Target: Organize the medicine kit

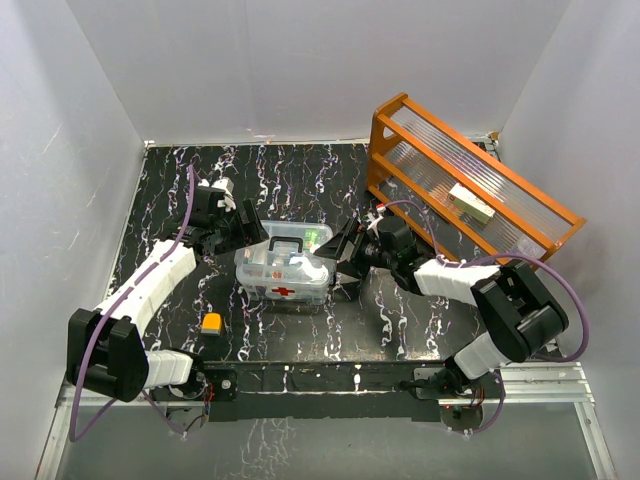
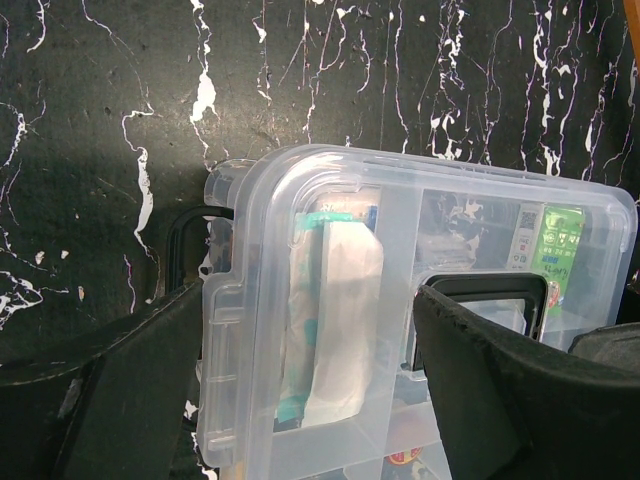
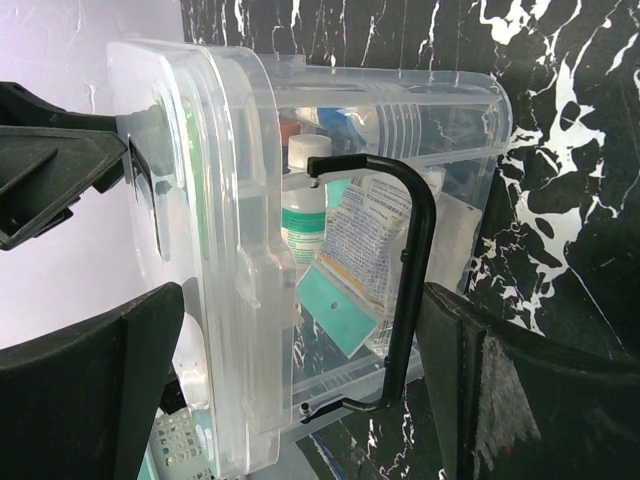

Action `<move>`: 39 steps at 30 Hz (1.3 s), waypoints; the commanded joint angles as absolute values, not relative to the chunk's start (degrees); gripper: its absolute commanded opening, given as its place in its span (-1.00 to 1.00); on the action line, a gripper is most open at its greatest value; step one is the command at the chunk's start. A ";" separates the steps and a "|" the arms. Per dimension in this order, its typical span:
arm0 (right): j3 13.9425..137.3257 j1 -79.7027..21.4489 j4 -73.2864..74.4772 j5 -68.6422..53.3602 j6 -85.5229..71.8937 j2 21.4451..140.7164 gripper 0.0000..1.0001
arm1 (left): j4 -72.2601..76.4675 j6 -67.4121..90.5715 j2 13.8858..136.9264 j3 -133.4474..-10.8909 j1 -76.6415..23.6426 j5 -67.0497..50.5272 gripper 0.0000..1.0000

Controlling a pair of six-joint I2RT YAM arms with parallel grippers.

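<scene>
Nearest you, a small orange block [image 1: 211,322] sits alone on the counter [image 1: 300,180], just ahead of the left arm's base and clear of everything else.

Behind it, mid-counter, stands the medicine kit [image 1: 285,268], its red cross [image 1: 286,292] facing you. The clear lid [image 2: 420,210] looks seated on the box. Through it you can make out a white-capped bottle [image 3: 305,200], paper packets and a green sachet [image 2: 560,240].

Your left pincer [image 1: 243,232] is at the kit's left end and your right pincer [image 1: 345,262] at its right end. Both are spread wide. In each wrist view the fingers stand either side of the box without visibly clamping, so neither has hold of anything. The right wrist view shows the black side latch just inside the right-hand finger; whether they touch, I cannot tell.

This reads as the approach to the box, before any sorting. Next, steady the body with one pincer. Work the lid with the other, closing slowly, since smooth plastic may slip.

At the far right, the orange wooden rack [image 1: 470,170] holds a pale little box [image 1: 470,203].
</scene>
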State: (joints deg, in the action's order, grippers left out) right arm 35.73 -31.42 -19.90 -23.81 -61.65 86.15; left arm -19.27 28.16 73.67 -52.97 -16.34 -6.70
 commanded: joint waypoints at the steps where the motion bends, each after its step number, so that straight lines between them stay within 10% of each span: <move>1: 33.99 -31.43 -15.14 -20.18 -59.67 89.72 0.89 | -24.94 25.76 74.81 -53.19 -16.57 -5.78 0.64; 10: 32.86 -31.44 -19.86 -23.33 -61.76 86.88 0.93 | -25.57 25.40 74.44 -53.49 -16.56 -5.71 0.66; 39: 42.59 -31.53 6.99 -11.37 -54.38 74.68 -0.34 | -24.45 24.43 73.24 -51.82 -16.57 -5.80 0.66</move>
State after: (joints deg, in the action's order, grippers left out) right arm 40.75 -31.86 1.37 -14.46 -57.04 76.07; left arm -19.68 26.76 73.65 -53.25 -16.34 -6.87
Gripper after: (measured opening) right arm 0.573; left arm 0.829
